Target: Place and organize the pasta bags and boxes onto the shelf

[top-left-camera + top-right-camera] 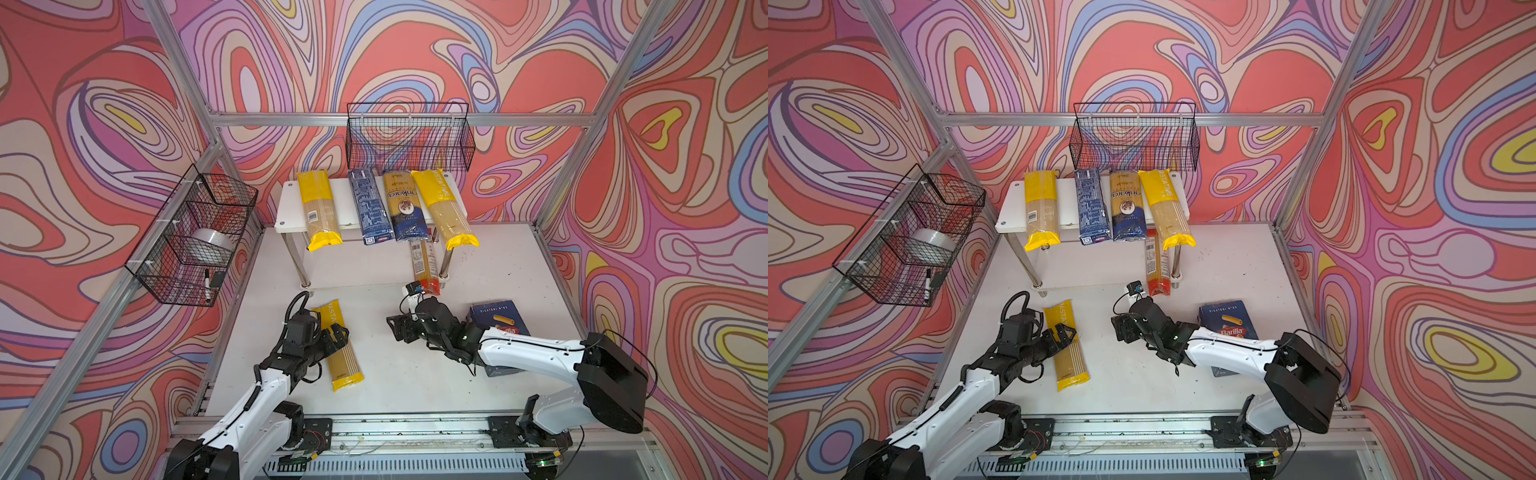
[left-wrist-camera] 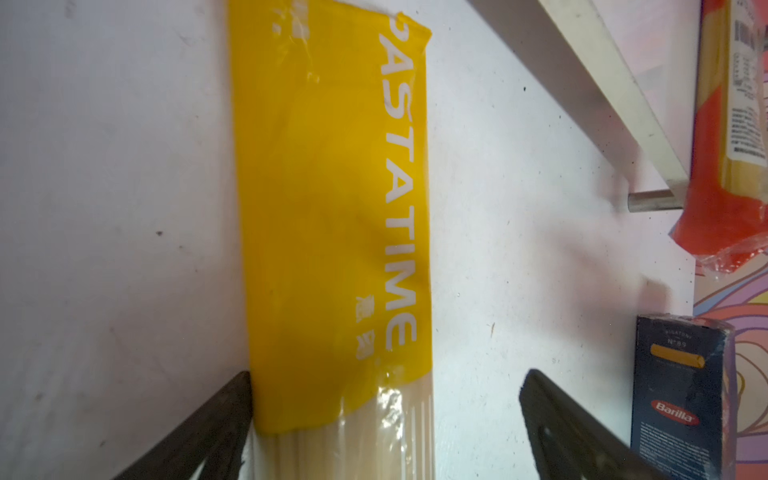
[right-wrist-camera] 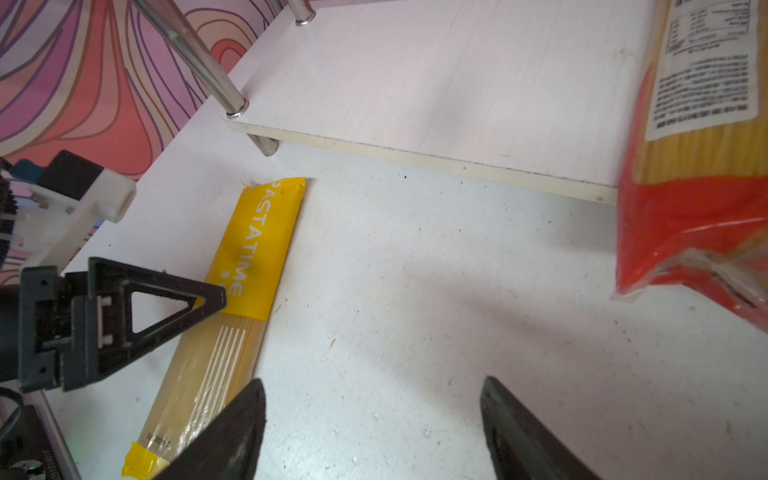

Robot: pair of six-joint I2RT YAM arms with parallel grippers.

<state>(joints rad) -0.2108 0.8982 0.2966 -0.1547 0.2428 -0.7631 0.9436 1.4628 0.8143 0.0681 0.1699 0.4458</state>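
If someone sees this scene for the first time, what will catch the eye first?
The swirling pink and red walls dominate. Four long pasta packs lie side by side on top of the white shelf, overhanging its front. Nearer, the open left gripper straddles a yellow packet on the table.

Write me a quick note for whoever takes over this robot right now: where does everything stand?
Left gripper open, astride the loose yellow bag, which lies flat.
Right gripper open, empty, over bare table.
Shelf top, done: left yellow bag, narrow box, ankara bag, right yellow bag.
Lower tier: red bag, end overhanging the front.
Left to do: loose yellow bag and Barilla box, which lies partly under the right arm.
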